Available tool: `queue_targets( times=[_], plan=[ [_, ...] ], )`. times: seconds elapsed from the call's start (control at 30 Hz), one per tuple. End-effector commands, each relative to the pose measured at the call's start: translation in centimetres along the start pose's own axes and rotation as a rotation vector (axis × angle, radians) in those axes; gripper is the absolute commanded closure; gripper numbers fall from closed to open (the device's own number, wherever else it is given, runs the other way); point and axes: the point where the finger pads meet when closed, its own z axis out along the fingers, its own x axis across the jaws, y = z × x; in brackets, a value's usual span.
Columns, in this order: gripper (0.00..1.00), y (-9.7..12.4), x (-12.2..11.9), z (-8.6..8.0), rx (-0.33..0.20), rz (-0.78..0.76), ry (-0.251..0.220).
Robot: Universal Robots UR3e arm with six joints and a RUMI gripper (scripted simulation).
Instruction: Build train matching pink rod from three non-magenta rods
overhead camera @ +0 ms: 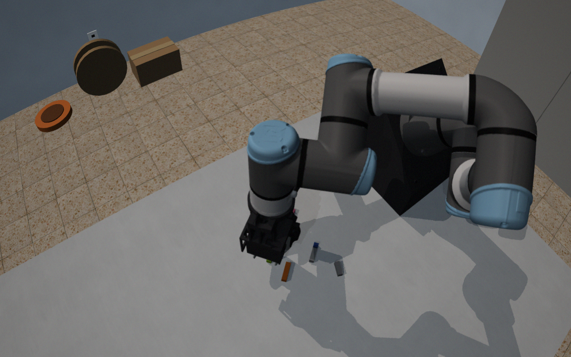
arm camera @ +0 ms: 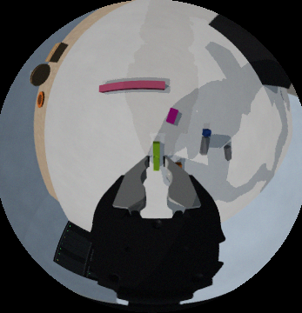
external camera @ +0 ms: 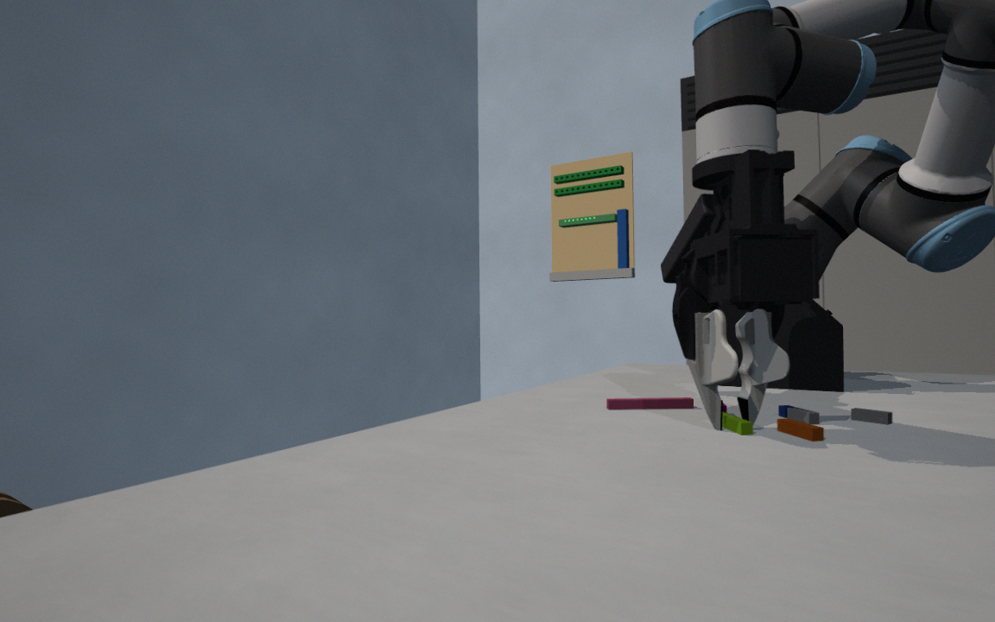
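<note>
My gripper [overhead camera: 265, 260] [external camera: 733, 424] [arm camera: 156, 156] is slightly open, its tips low on both sides of the lime rod [overhead camera: 268, 261] [external camera: 738, 423] [arm camera: 156, 149], with narrow gaps in the wrist view. The orange rod [overhead camera: 285, 271] [external camera: 799, 429] [arm camera: 179, 165] lies beside the right finger. A blue rod [overhead camera: 315, 244] [arm camera: 206, 132] lies at the end of a grey rod [overhead camera: 313, 254] [external camera: 804, 415] [arm camera: 204, 146]; whether they touch is unclear. A second grey rod [overhead camera: 338, 267] [external camera: 871, 415] [arm camera: 228, 152] lies apart, angled. The pink rod [external camera: 648, 403] [arm camera: 133, 85] lies far off.
A magenta rod [arm camera: 172, 116] lies between the lime and pink rods, mostly hidden behind a finger in the exterior view. The black robot base [overhead camera: 394, 177] stands on the table [overhead camera: 167, 275] behind the rods. The arm's shadow crosses the grey rods.
</note>
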Motion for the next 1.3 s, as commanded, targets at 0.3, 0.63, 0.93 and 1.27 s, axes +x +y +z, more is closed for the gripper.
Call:
queue_targets(
  times=[0.3,0.63,0.93,1.27],
  plan=[
    [0.86,0.04,-0.07,-0.06,-0.001,-0.001,-0.002],
    [0.86,0.04,-0.07,-0.06,-0.001,-0.001,-0.002],
    [0.86,0.04,-0.07,-0.06,-0.001,-0.001,-0.002],
    [1.00,0.04,-0.07,-0.06,-0.001,-0.001,-0.002]
  ],
)
